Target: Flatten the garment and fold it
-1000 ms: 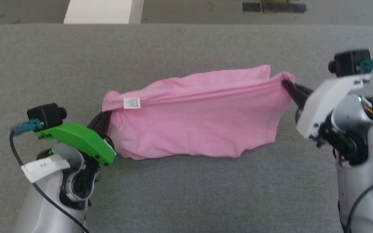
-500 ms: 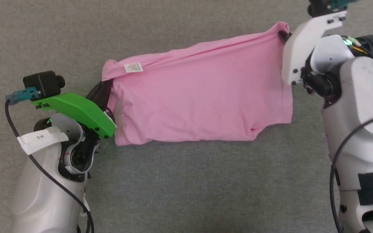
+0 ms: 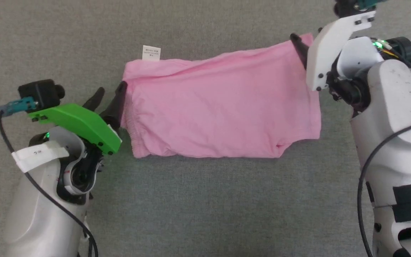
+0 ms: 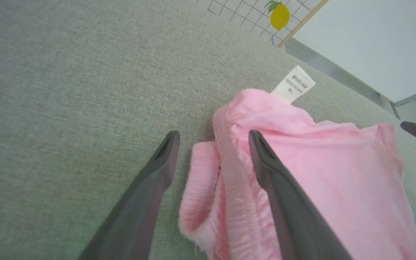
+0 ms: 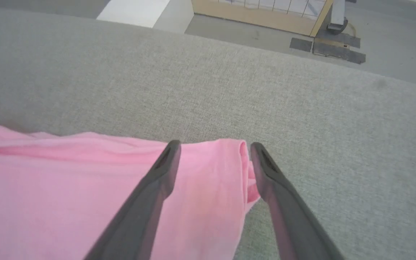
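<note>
The grey cloth-covered counter (image 3: 205,214) is carrying the item. Beyond its far edge, the right wrist view is showing grey floor (image 5: 392,43) and a pale wooden frame (image 5: 251,18). The garment (image 3: 223,107), light pink and thin, is lying flat at mid-counter, lightly creased, with a fold ridge along its far edge. Its long axis is running left to right, with the gathered waistband (image 4: 229,173) pointing to the robot's left. The left end effector (image 3: 112,87) is standing open, fingers straddling the waistband edge and gripping nothing. The right end effector (image 5: 215,143) is likewise standing open over the far right corner. A small white label (image 3: 151,53) is sticking out at the far left corner.
</note>
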Available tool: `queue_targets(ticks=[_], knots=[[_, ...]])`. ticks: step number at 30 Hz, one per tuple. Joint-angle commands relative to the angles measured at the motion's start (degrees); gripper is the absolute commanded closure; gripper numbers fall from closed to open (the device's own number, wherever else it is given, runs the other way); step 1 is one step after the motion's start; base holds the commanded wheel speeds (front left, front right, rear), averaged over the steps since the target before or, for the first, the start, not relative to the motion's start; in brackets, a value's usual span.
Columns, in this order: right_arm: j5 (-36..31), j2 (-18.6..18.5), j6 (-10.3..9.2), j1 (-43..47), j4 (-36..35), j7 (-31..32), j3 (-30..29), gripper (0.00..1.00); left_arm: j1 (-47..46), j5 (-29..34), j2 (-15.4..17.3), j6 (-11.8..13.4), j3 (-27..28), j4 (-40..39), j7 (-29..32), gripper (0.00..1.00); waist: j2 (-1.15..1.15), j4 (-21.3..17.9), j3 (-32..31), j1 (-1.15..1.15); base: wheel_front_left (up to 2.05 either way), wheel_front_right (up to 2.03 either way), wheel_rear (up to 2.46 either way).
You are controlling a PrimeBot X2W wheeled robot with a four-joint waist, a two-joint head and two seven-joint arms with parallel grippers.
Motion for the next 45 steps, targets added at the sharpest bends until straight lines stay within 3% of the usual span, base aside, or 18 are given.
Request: queue_targets(ticks=[1, 6, 11, 17, 23, 30, 34, 35, 36, 37, 41, 45], knots=[[0.75, -0.06, -0.08, 1.42, -1.27, -1.03, -0.86, 0.0, 1.39, 0.63, 1.01, 0.87, 0.61, -1.26, -0.74, 0.0, 0.42, -0.43, -4.24, -0.01, 0.0, 0.0, 0.0], [1.46, -0.06, -0.08, 6.43, -5.99, -2.12, -2.6, 0.0, 5.04, 4.56, 2.68, 1.66, 1.31, -6.12, -5.86, 0.0, 0.42, -0.61, -8.04, -0.01, 0.0, 0.0, 0.0], [-2.87, -0.88, -0.08, 13.77, -11.05, 0.92, -2.85, 0.0, 9.74, 15.94, 5.68, 1.06, -1.01, -7.73, -18.88, 0.0, 0.42, -0.48, -9.48, -0.01, 0.0, 0.0, 0.0], [-5.07, -0.65, -0.08, 19.25, -13.95, 7.05, -0.94, 0.0, 15.03, 20.16, 4.0, 1.03, -3.1, -4.77, -29.2, 0.0, 0.42, 0.37, -8.93, -0.01, 0.0, 0.0, 0.0], [-8.91, -0.39, -0.08, 19.51, -12.24, 9.94, -1.94, 0.0, 15.41, 20.5, 1.95, 0.52, -3.94, -2.97, -31.13, 0.0, 0.42, 2.84, -6.76, -0.01, 0.0, 0.0, 0.0], [-11.79, -0.14, -0.08, 17.51, -7.36, 9.0, -3.48, 0.0, 13.82, 20.64, 0.98, -0.51, -3.83, -1.56, -31.84, 0.0, 0.42, 4.73, -4.51, -0.01, 0.0, 0.0, 0.0], [-11.29, -0.09, -0.08, 17.12, -4.47, 8.56, -1.55, 0.0, 13.48, 20.85, 0.73, -0.79, -3.76, -1.23, -31.99, 0.0, 0.42, 4.9, -4.01, -0.01, 0.0, 0.0, 0.0], [-10.8, -0.09, -0.08, 17.07, -3.78, 8.8, -0.95, 0.12, 13.45, 20.85, 0.73, -0.9, -3.81, -1.19, -32.0, 0.0, 0.42, 4.86, -3.96, -0.01, 0.0, 0.0, 0.0], [-9.56, -0.08, -0.08, 16.95, -3.3, 8.64, -0.23, 0.84, 13.38, 20.83, 0.72, -1.02, -3.92, -1.19, -32.0, 0.0, 0.42, 4.81, -3.91, -0.01, 0.0, 0.0, 0.0], [-8.79, -0.08, -0.08, 16.83, -3.04, 8.43, 0.22, 1.0, 13.33, 20.65, 0.7, -1.2, -4.05, -1.21, -31.86, 0.0, 0.42, 4.72, -3.92, -0.01, 0.0, 0.0, 0.0], [-6.7, -0.07, -0.08, 16.29, -2.94, 7.49, 1.01, 1.0, 12.94, 19.6, 0.86, -1.9, -5.11, -2.32, -28.44, 0.0, 0.42, 4.1, -4.36, -0.01, 0.0, 0.0, 0.0], [-5.43, -0.12, -0.08, 16.2, -4.07, 6.31, 0.28, 1.0, 12.25, 17.53, 1.03, -2.18, -7.0, -4.49, -19.96, 0.0, 0.42, 3.39, -5.27, -0.01, 0.0, 0.0, 0.0]])
